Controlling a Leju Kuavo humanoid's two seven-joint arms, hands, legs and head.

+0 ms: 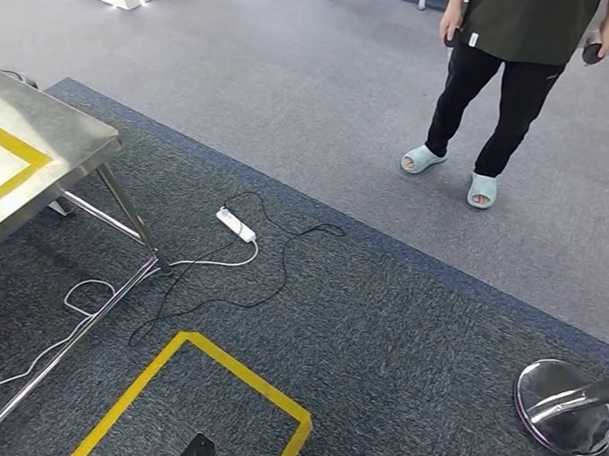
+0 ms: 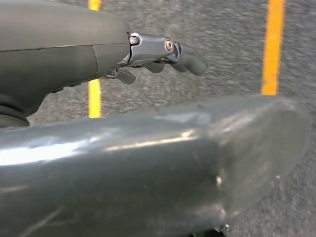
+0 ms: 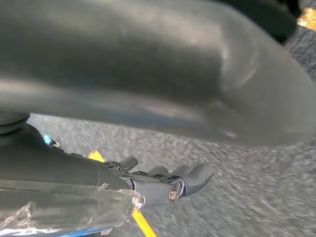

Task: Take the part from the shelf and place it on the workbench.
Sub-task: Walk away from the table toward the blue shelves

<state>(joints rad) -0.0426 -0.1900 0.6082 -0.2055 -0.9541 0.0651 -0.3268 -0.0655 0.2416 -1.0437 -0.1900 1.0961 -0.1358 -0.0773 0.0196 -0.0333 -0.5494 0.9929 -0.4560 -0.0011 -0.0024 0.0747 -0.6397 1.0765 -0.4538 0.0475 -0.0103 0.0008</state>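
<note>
Steel table point(image 1: 76, 146) at the left, only its corner seen, with yellow tape point(image 1: 16, 150) marked on top. Its thin legs stand on dark carpet point(image 1: 396, 355).

On the carpet near the table leg:
- 1 white power strip point(image 1: 235, 224)
- black cable point(image 1: 288, 261) looping away from it
- white cable point(image 1: 83, 289) coiled beside the floor rail

Yellow floor outline point(image 1: 238, 370) closer in, a taped box. Chrome round base point(image 1: 564, 406) at the far right, on the carpet edge.

A person point(image 1: 507, 71) stands well apart on the lighter grey floor, in dark trousers and pale blue sandals point(image 1: 423, 159), with a small dark object point(image 1: 592, 52) in each hand.

Left hand point(image 2: 149, 54): hanging over the carpet, fingers point(image 2: 190, 61) stretched out and released, nothing in them. Yellow tape lines on the floor past it.

Right hand point(image 3: 156, 185): also over the carpet, fingers point(image 3: 197, 175) lying out nearly straight, released, grasping nothing. A clear shiny piece point(image 3: 74, 210) sits by the wrist; I cannot tell what it is.

Where the part is I cannot tell.
</note>
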